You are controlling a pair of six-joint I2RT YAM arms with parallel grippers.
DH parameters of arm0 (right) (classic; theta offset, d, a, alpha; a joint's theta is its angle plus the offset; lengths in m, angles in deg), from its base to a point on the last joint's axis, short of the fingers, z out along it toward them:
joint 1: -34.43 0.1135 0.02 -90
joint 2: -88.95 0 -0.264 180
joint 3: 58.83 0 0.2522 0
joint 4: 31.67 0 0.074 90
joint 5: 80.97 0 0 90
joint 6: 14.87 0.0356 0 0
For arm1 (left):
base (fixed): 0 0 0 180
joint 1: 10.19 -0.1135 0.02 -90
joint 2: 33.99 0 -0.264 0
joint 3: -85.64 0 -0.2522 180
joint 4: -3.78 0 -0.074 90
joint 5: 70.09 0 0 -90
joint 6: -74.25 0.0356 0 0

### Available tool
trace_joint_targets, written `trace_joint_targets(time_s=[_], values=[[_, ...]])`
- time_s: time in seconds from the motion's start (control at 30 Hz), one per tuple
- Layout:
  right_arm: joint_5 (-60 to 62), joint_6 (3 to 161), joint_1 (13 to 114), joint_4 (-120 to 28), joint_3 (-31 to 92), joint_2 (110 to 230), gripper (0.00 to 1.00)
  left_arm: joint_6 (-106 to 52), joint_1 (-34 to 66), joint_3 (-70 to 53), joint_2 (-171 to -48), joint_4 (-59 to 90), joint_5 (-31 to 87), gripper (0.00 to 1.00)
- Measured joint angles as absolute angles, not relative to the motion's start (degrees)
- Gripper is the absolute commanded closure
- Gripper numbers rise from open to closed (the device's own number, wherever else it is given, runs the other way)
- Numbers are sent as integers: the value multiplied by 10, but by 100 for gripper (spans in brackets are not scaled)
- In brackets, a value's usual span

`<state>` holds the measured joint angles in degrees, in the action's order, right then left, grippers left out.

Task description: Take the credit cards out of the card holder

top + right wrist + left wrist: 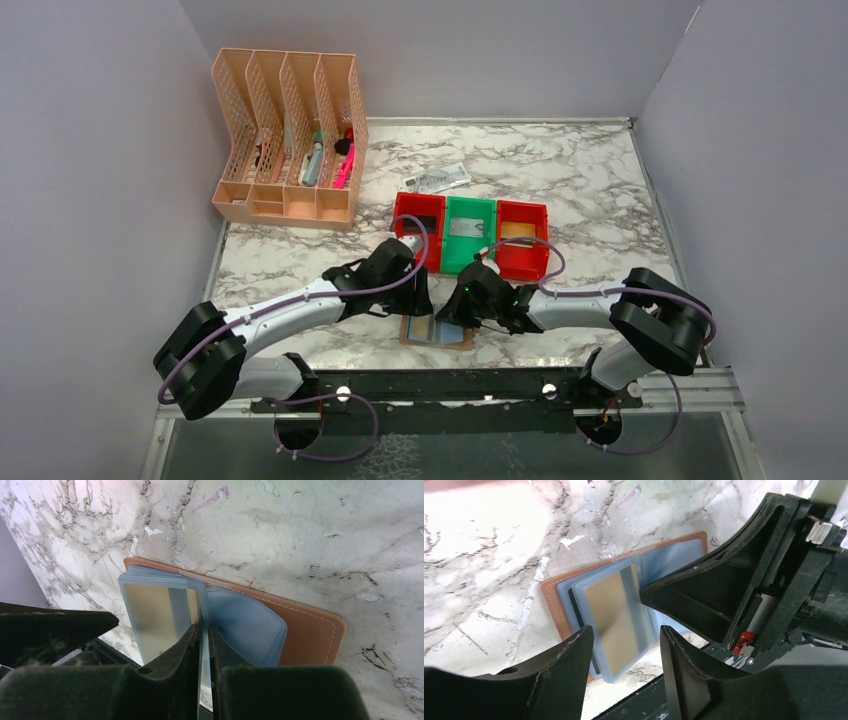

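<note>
Right gripper is clamped, jaws nearly together, on the spine edge of a blue-grey sleeve in the card holder; holder lies open on the marble table, tan cover down, with the green bin near, beyond its far edge; left gripper hangs above the holder's left half, jaws apart, nothing between them; gold card sits inside the pinched sleeve, back up; a dark edge shows under that sleeve, maybe a second card, can't tell

Step in hand, as I read it: left pulls the gold card while right pins the holder; tips:
- find the sleeve mouth first; which edge of the holder it faces isn't clear from these views
- close left on bare card only; catching sleeve plastic too would drag the whole holder
- pull flat, along the sleeve; lifting would bow the card and jam it
- right needs a firm pinch at the spine; if it slips, the holder slides with the card
- holder's near edge is just beside the table lip; a loose card could drop off there, so pull toward the holder's far side if the mouth allows
</note>
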<state>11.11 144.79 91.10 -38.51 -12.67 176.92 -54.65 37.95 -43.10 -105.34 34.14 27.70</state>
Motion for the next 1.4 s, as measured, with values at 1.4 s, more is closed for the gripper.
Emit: trace_joint_targets(time_s=[1.4], values=[[104, 1448, 907, -374, -133, 1769, 83, -545, 387, -433, -1092, 293, 325, 55]])
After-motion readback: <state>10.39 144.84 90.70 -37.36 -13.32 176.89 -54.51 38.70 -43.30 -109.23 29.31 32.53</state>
